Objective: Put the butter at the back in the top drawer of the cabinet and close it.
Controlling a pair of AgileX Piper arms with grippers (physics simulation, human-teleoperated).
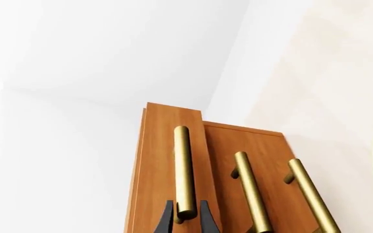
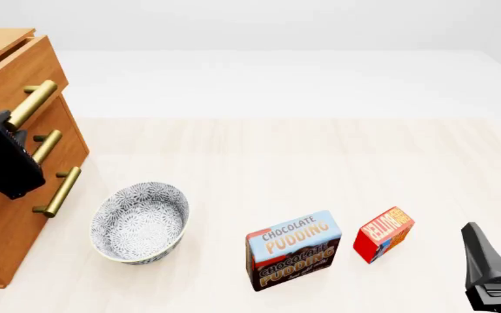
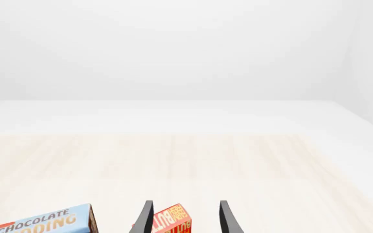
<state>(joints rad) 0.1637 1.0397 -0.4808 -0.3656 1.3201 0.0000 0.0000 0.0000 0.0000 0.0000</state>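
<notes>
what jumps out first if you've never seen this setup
The light-brown cabinet at the table's left edge, with the left gripper straddling the brass handle of its top drawer. Then the boxes near the front: a Chocolate Pudding box and the small red butter to its right, with a patterned bowl between them and the cabinet.

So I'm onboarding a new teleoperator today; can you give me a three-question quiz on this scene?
1. True or false: the left pincer straddles the brass handle of the top wooden drawer.
2. What stands between the patterned bowl and the small red butter box?
3. Is the right pincer A) open, B) shut on the butter?

Key: 1 true; 2 the blue-and-brown Chocolate Pudding box; 3 A.
</notes>
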